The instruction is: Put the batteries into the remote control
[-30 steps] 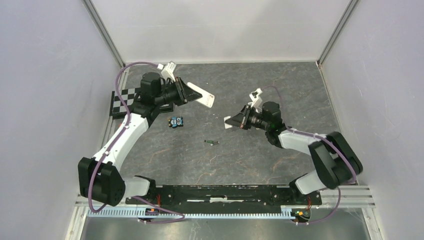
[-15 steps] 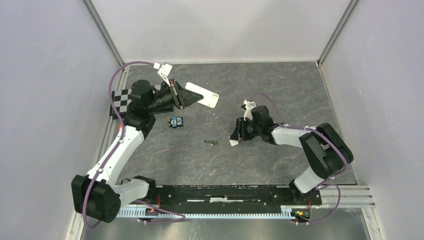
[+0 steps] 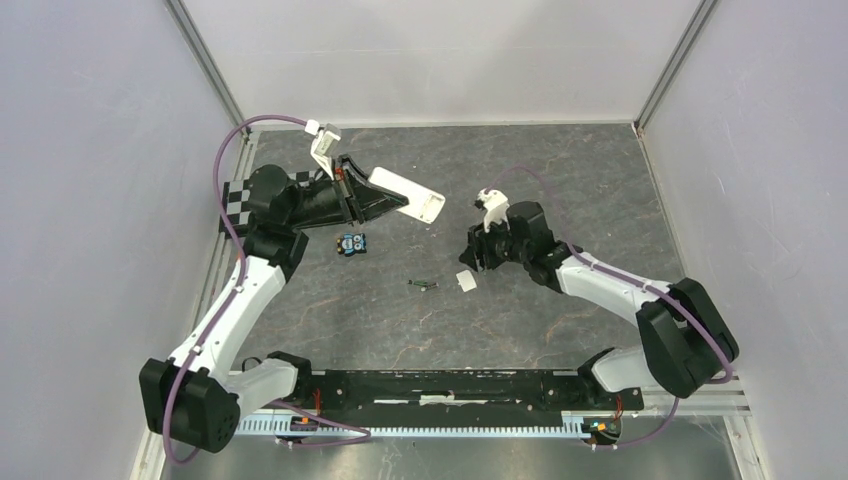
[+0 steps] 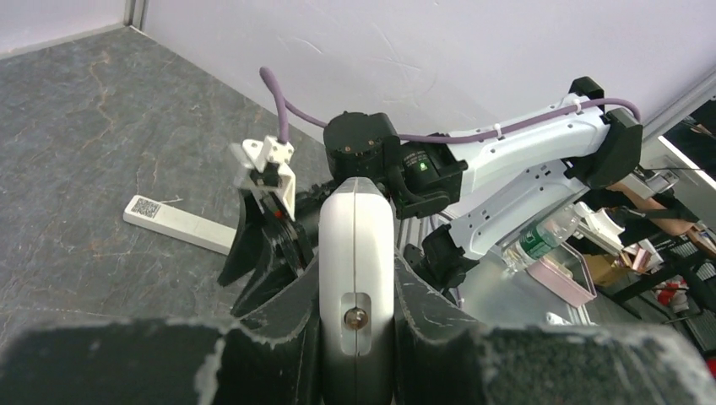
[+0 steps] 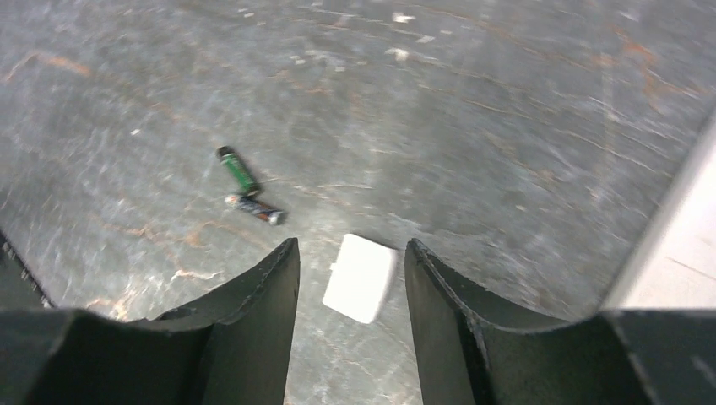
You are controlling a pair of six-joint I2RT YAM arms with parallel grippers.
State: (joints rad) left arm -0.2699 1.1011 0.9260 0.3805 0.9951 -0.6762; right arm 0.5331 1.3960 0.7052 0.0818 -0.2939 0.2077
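My left gripper is shut on the white remote control and holds it above the back left of the table. In the left wrist view the remote stands edge-on between the jaws of the left gripper. My right gripper hangs open over mid-table with nothing between its fingers. Just under it a small white cover lies flat on the table; the right wrist view shows the cover below the right gripper. Two batteries lie left of the cover, one green, one dark.
A small blue object sits on the table below the left gripper. A checkerboard card lies at the left edge. Grey walls close in the table at the left, back and right. The arms' base rail runs along the near edge.
The right gripper came down toward mid-table, opened and let the white cover drop onto the table. The left arm carried the remote higher.
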